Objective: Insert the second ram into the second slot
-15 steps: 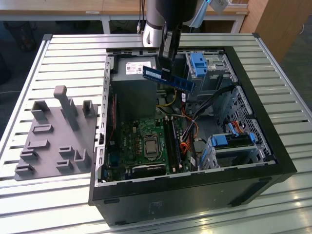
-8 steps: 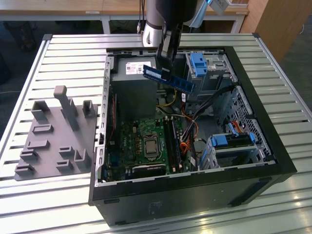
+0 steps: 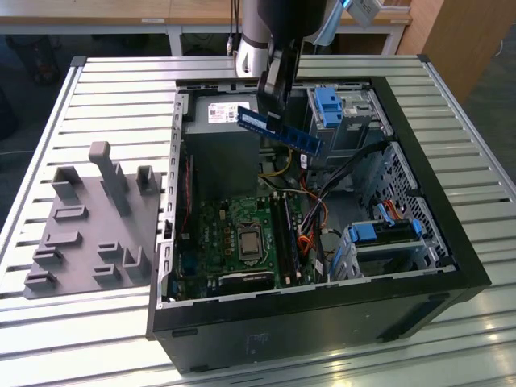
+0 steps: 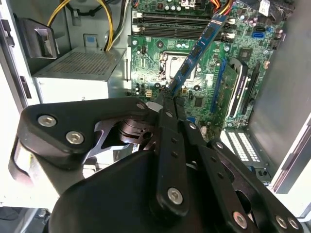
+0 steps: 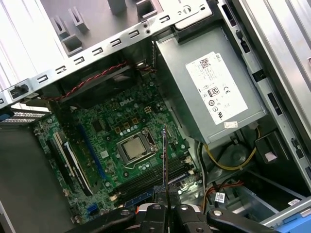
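Note:
My gripper (image 3: 264, 113) is shut on the second ram (image 3: 282, 133), a thin blue stick with dark chips. It holds the ram near its middle, slanted, in the air above the open computer case. In the second wrist view the fingertips (image 4: 167, 99) clamp the ram (image 4: 194, 53), which reaches out over the green motherboard (image 4: 204, 87). In the first wrist view the ram (image 5: 165, 155) is seen edge-on above the processor socket (image 5: 131, 148), rising from the gripper (image 5: 165, 191). The long black memory slots (image 3: 284, 230) (image 5: 155, 177) (image 4: 175, 22) lie beside the socket, well below the ram. I cannot tell which is the second slot.
The grey power supply (image 3: 222, 137) (image 5: 214, 92) fills the case's far corner. Blue drive-bay tabs (image 3: 326, 105) and a drive cage (image 3: 387, 234) stand on the exterior view's right, with loose cables (image 3: 310, 218) between. A grey fixture plate (image 3: 89, 226) lies on the slatted table, left of the case.

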Action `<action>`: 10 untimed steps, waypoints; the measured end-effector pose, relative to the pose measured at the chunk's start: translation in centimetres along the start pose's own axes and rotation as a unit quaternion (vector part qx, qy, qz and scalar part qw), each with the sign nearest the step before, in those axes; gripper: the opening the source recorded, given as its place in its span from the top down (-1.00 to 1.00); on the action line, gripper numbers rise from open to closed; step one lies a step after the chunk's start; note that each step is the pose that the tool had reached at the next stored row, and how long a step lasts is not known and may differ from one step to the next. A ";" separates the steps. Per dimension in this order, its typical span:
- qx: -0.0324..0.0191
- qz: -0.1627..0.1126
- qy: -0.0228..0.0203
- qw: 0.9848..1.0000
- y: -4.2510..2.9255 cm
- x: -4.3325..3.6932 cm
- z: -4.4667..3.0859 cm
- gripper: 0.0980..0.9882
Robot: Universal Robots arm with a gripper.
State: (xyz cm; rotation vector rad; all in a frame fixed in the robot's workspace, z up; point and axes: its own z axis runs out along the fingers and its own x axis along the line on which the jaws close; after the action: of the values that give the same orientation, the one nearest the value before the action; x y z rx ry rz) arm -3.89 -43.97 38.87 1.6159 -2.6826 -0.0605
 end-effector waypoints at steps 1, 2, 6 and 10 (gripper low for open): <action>0.000 0.003 0.000 1.000 0.00 0.00 0.00 0.93; 0.000 0.005 0.000 1.000 0.00 0.00 0.00 0.93; 0.000 0.017 -0.001 1.000 0.00 0.00 0.00 0.93; 0.000 0.027 -0.001 1.000 0.00 0.00 0.00 0.93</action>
State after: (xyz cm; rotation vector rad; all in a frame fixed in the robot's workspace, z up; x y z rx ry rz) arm -3.89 -43.97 38.87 1.5425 -2.7267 -0.0609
